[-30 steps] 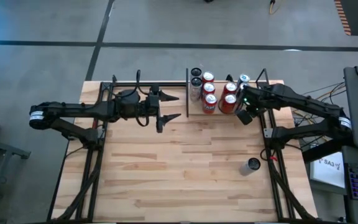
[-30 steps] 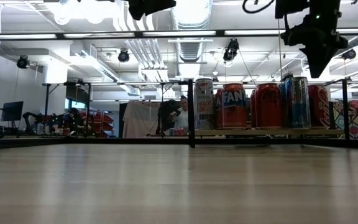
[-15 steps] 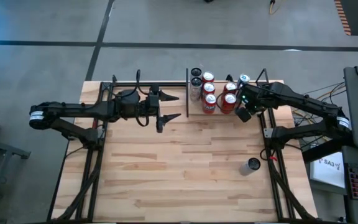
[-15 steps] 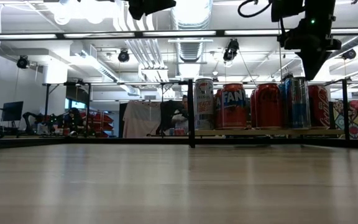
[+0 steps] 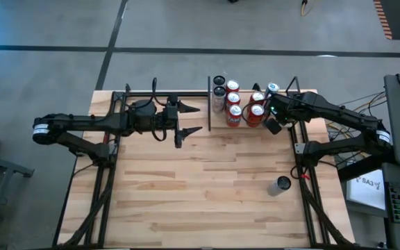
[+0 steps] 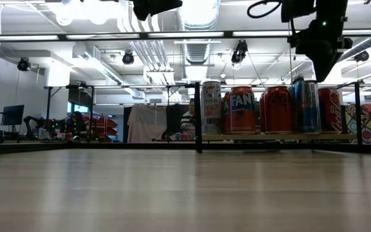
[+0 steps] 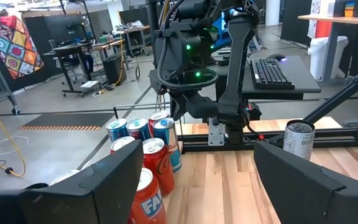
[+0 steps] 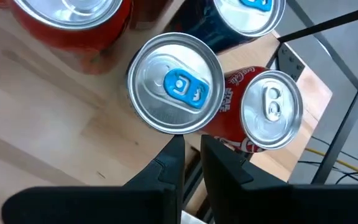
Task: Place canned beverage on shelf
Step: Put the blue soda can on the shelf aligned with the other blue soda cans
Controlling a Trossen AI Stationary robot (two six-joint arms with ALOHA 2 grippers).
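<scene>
- Right claw (image 5: 272, 127) pinched together, empty, poised over the cans at the shelf's right end, just above a blue-tabbed can (image 8: 174, 91).
- Left claw (image 5: 189, 119) spread apart, holding nothing, parked beside the shelf's left post, waiting.
- Shelf (image 5: 283, 93) at the far edge of the surface (image 5: 200, 187), already carrying a cluster of upright cans (image 5: 234, 114): red ones, blue ones, a dark one.
- One lone can (image 5: 281, 184) upright on the surface near the right edge, well apart from the shelf and from both claws.
- Judged mostly done: most cans shelved, latest one apparently released.
- Left to do, likely: fetch the lone can, set it among the others.
</scene>
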